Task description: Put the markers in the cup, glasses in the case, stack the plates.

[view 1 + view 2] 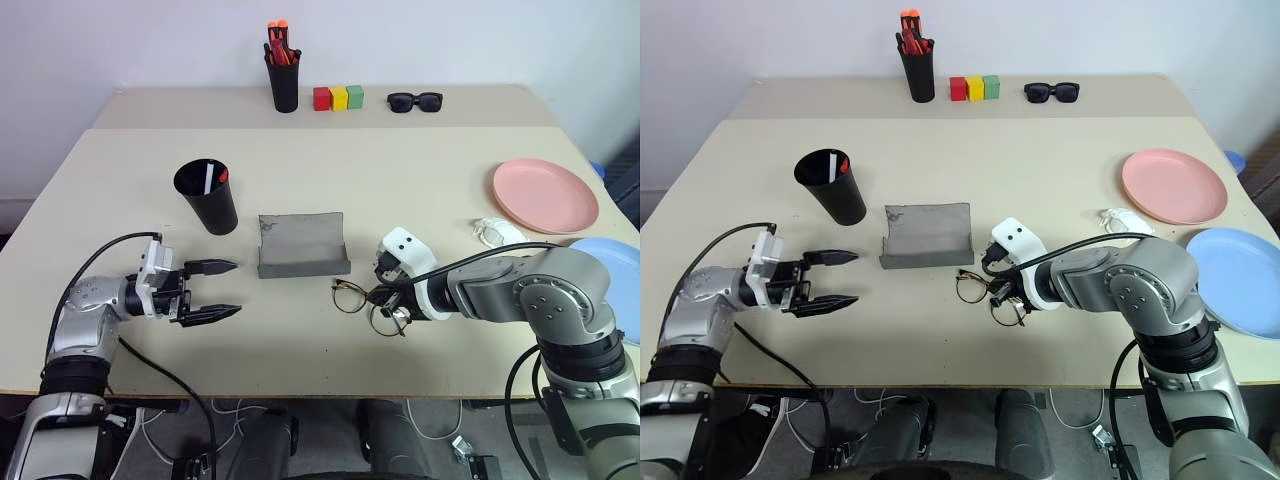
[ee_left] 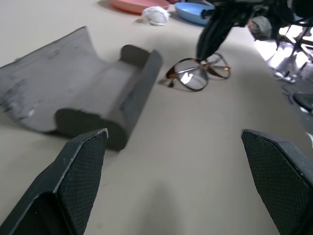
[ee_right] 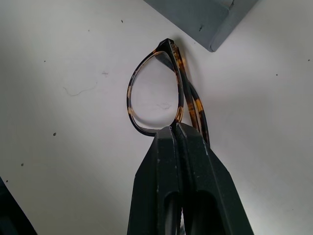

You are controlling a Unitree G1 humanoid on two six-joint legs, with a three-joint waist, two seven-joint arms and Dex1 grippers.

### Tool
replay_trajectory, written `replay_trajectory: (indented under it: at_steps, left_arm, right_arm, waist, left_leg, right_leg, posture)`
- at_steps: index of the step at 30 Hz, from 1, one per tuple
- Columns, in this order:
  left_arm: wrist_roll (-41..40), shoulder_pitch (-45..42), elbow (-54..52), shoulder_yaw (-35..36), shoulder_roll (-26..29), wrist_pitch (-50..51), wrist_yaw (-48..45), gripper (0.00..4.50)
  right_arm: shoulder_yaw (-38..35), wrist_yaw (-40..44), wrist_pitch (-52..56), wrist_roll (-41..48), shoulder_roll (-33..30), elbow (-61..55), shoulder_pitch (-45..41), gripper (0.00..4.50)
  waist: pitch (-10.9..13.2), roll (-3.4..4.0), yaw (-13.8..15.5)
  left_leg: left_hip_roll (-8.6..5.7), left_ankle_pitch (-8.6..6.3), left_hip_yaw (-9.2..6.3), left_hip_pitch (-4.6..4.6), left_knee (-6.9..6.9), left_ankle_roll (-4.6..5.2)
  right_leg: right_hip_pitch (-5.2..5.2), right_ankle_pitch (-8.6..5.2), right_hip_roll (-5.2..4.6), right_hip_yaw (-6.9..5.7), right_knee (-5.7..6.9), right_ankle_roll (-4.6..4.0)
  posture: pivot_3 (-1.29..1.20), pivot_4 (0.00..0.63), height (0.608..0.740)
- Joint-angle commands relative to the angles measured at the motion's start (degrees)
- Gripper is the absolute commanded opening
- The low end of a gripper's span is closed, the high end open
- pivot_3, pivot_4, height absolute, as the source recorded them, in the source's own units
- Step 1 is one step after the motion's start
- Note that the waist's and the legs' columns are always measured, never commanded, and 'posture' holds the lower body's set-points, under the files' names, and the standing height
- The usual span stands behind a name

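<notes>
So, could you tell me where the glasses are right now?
In the left eye view the glasses lie on the table just right of the open grey case, with the right gripper shut on them.

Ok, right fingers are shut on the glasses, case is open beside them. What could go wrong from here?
1. The right gripper pinches the glasses at the thin bridge, so they may swing or slip when lifted.
2. The open case lies loose, with the left gripper open beside it and not holding it; a nudge could slide it.
3. The case's raised front wall faces the glasses, so a low carry could catch on it.
</notes>
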Motion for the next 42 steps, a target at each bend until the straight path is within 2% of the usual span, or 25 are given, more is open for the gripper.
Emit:
replay_trajectory:
  at_steps: [1,7,12,15,20,28,34,40,42]
  left_arm:
    - [-1.28,-0.24,1.00,0.76,1.02,-2.19,-0.91,4.50]
    - [-2.90,1.25,-2.28,0.77,2.16,-0.76,-0.91,4.50]
    - [-2.95,1.54,-4.48,1.21,2.11,0.81,-0.91,4.50]
    - [-2.72,1.28,-5.37,1.39,1.81,1.83,-0.85,4.50]
    - [-2.56,0.57,-4.11,1.03,1.64,1.74,-0.91,4.50]
    - [-4.69,2.65,-13.95,1.89,2.02,5.87,0.72,4.50]
    - [-10.33,3.94,-31.21,3.62,4.76,18.35,8.11,4.50]
    - [-12.29,1.30,-40.11,2.03,4.72,27.23,16.02,4.50]
    - [-12.65,-0.21,-41.82,1.36,4.45,29.66,18.18,4.50]
  right_arm:
    - [0.02,0.42,0.38,0.52,-1.01,-0.83,-1.88,0.05]
    - [-1.66,2.45,0.38,0.45,-1.49,-1.54,-3.31,0.05]
    - [0.00,4.80,-0.63,-2.41,-3.08,-3.31,-4.35,0.05]
    - [0.42,6.15,-1.28,-3.43,-3.58,-4.23,-4.29,0.87]
    - [-2.55,4.93,0.38,-2.35,-2.27,-1.03,-5.13,3.35]
    - [-0.94,2.78,0.38,-1.97,-1.89,0.60,-3.99,3.35]
    - [1.00,3.64,0.38,-0.51,-2.69,-0.47,-3.28,3.35]
    - [1.94,3.52,0.38,-0.66,-2.77,-0.32,-3.04,3.35]
    - [2.22,3.37,0.38,-1.09,-2.81,-0.23,-2.76,2.84]
  waist:
    - [0.00,0.00,-0.15]
    - [0.00,0.00,-0.18]
    - [0.01,0.01,-0.03]
    - [0.00,0.00,-0.03]
    - [0.01,0.01,-0.20]
    - [0.01,0.01,-0.06]
    - [0.01,0.00,-0.13]
    - [0.01,0.00,-0.06]
    - [0.01,0.00,-0.03]
  left_leg:
    - [0.00,0.00,0.00,-0.01,0.00,0.00]
    - [0.03,0.00,0.00,-0.02,-0.05,0.00]
    - [0.03,0.00,0.00,-0.03,-0.04,0.00]
    - [0.02,0.00,0.00,-0.03,-0.05,0.00]
    - [0.03,0.00,0.00,-0.03,-0.07,0.00]
    - [0.03,0.00,0.00,-0.08,-0.07,0.00]
    - [0.07,0.00,-0.01,-0.10,-0.10,0.00]
    - [0.05,0.00,0.01,-0.08,-0.10,0.00]
    - [0.04,0.00,0.00,-0.09,-0.09,0.00]
  right_leg:
    - [0.00,0.00,0.00,0.00,0.00,0.00]
    - [-0.05,0.00,0.00,0.00,0.00,0.00]
    - [-0.05,0.00,0.00,0.00,0.00,0.00]
    - [-0.05,0.00,0.00,0.00,-0.01,0.00]
    - [-0.06,0.00,0.01,0.00,-0.01,0.00]
    - [-0.09,0.00,0.00,0.00,-0.03,0.00]
    - [-0.12,0.00,0.00,0.01,-0.02,0.00]
    - [-0.09,-0.01,0.00,0.01,-0.03,0.00]
    - [-0.09,-0.01,0.02,0.00,-0.03,0.00]
  posture:
    - [0.00,0.150,0.740]
    - [0.00,0.150,0.740]
    - [0.00,0.150,0.740]
    - [0.00,0.150,0.740]
    - [0.00,0.150,0.740]
    - [0.00,0.150,0.740]
    - [0.00,0.150,0.740]
    - [0.00,0.150,0.740]
    - [0.00,0.150,0.740]
